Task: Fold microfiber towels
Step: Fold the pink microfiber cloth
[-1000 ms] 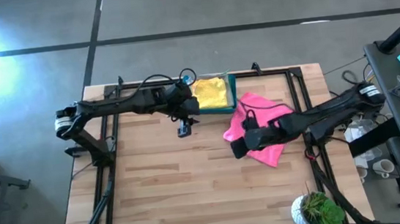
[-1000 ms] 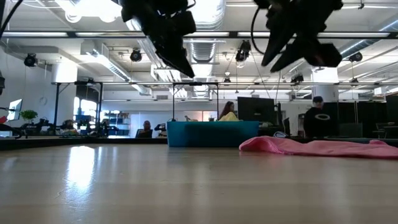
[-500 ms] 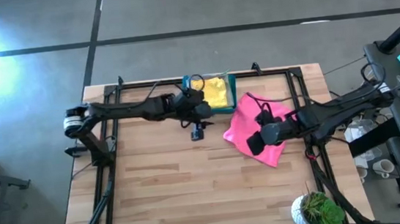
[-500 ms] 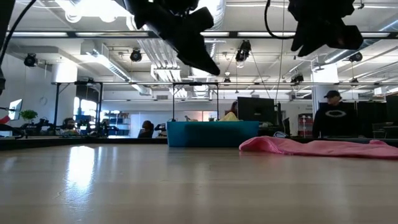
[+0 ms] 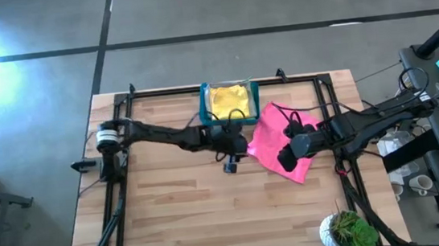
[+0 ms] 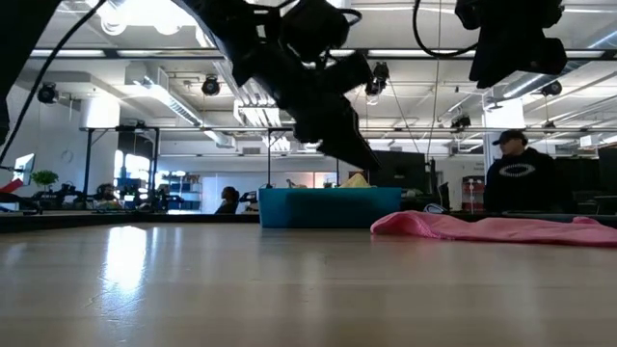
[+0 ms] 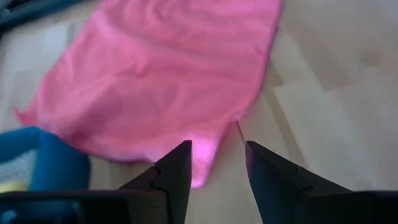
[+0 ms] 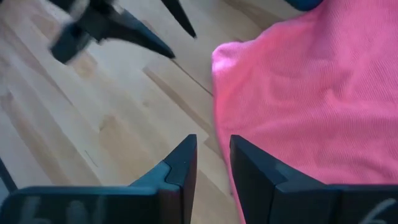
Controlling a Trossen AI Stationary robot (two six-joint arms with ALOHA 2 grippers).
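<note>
A pink towel lies spread flat at the table's right of centre, also seen as a low mound in the low view. My left gripper hangs open above the towel's left corner, slanting down and touching nothing. My right gripper is nearly closed and held high over the towel's near left edge. A yellow towel lies in the blue bin at the far edge.
The blue bin stands just behind the left gripper. A potted plant sits at the near right corner. Bare wooden table stretches along the near and left sides. A person stands in the room beyond.
My left gripper has swung from in front of the bin toward the table's right and near edge and has come down, still moving over the pink towel's left corner. My right gripper has drawn back toward the right edge and risen a little. The towel has kept still.
</note>
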